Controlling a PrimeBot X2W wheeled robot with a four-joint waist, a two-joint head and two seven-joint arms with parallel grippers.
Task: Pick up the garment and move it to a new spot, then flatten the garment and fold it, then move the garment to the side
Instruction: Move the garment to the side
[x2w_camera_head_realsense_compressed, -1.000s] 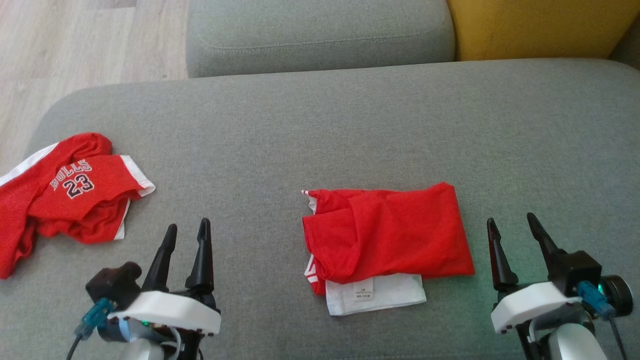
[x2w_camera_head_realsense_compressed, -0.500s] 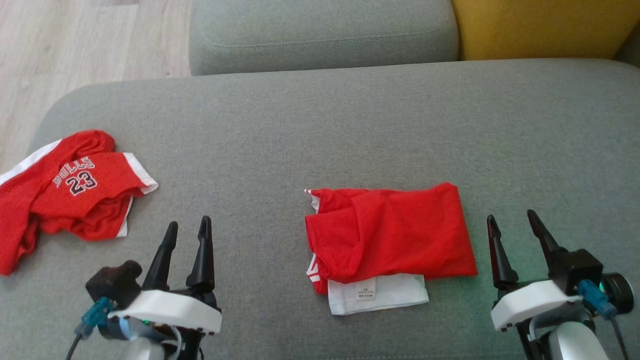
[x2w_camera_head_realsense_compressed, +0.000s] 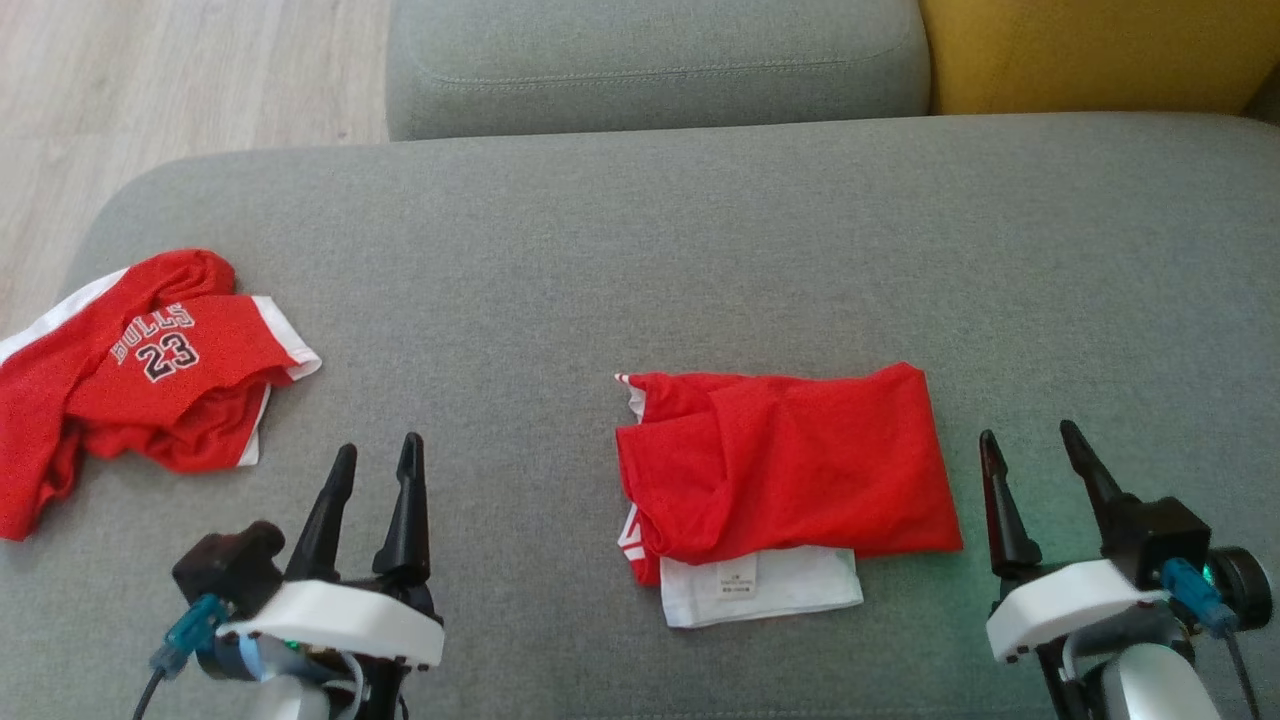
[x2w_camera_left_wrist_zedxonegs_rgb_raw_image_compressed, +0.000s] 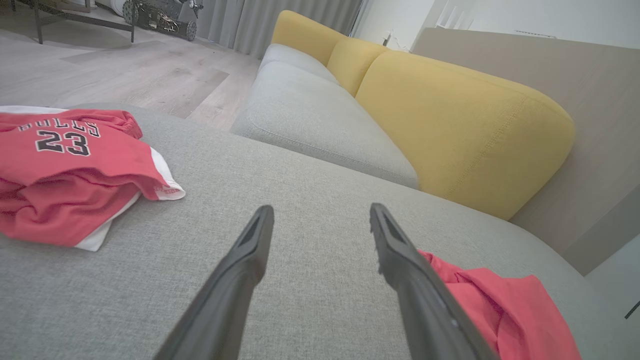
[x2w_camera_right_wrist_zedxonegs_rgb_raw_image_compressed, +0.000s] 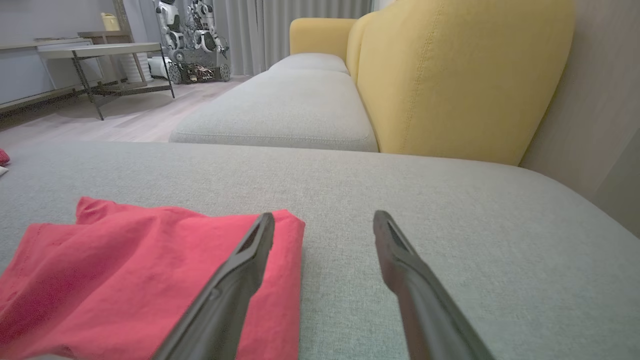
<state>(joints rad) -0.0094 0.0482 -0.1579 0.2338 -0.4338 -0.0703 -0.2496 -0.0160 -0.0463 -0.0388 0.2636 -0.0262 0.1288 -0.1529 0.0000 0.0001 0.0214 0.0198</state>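
Note:
A folded red garment (x2w_camera_head_realsense_compressed: 790, 470) lies flat on the grey sofa seat (x2w_camera_head_realsense_compressed: 600, 260), with a white layer and label showing at its near edge. It also appears in the left wrist view (x2w_camera_left_wrist_zedxonegs_rgb_raw_image_compressed: 500, 310) and the right wrist view (x2w_camera_right_wrist_zedxonegs_rgb_raw_image_compressed: 125, 260). A crumpled red jersey (x2w_camera_head_realsense_compressed: 150, 370) marked "BULLS 23" lies at the seat's left edge (x2w_camera_left_wrist_zedxonegs_rgb_raw_image_compressed: 65, 160). My left gripper (x2w_camera_head_realsense_compressed: 378, 447) hovers open between the two garments, holding nothing (x2w_camera_left_wrist_zedxonegs_rgb_raw_image_compressed: 321, 207). My right gripper (x2w_camera_head_realsense_compressed: 1027, 432) is open just right of the folded garment, its fingers apart and empty (x2w_camera_right_wrist_zedxonegs_rgb_raw_image_compressed: 324, 215).
A second grey seat cushion (x2w_camera_head_realsense_compressed: 650, 60) sits beyond the seat, with a yellow back cushion (x2w_camera_head_realsense_compressed: 1080, 50) at the far right. Wooden floor (x2w_camera_head_realsense_compressed: 150, 80) lies past the seat's left edge. A table and another robot (x2w_camera_right_wrist_zedxonegs_rgb_raw_image_compressed: 195, 30) stand far across the room.
The whole head picture has shifted slightly, so the camera has moved. Both grippers stay open and the garments lie as before.

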